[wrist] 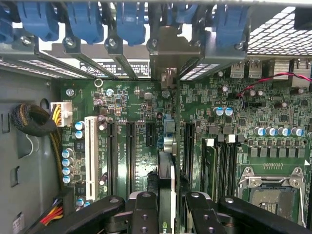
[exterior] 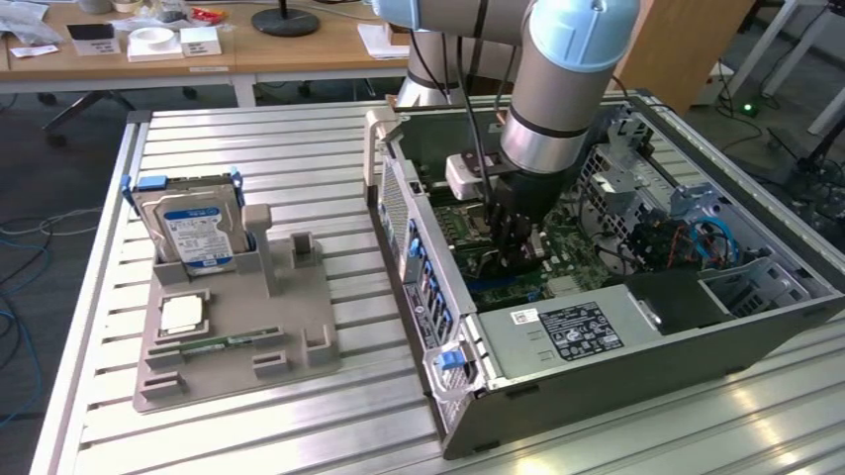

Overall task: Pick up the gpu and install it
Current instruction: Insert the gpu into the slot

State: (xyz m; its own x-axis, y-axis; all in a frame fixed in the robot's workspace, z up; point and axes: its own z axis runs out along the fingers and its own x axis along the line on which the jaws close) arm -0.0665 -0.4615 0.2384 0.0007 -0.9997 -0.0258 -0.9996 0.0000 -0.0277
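Observation:
The gpu (wrist: 166,175) shows edge-on in the wrist view, a thin dark card running from between my fingers toward the case's rear slots. Its silver end bracket (wrist: 168,58) stands among the blue slot latches. My gripper (wrist: 168,202) is shut on the card, one black finger (wrist: 145,209) on each side. The card stands upright over the green motherboard (wrist: 122,107), in line with the long expansion slots; whether it is seated in one I cannot tell. In the exterior view the gripper (exterior: 516,252) reaches straight down into the open computer case (exterior: 634,366).
A grey parts holder (exterior: 237,336) lies at the exterior view's left with a hard drive (exterior: 196,228), a processor (exterior: 181,314) and a memory stick (exterior: 218,344). Inside the case are the power supply (exterior: 568,332), drive cages and cables (exterior: 694,242). Desks stand behind.

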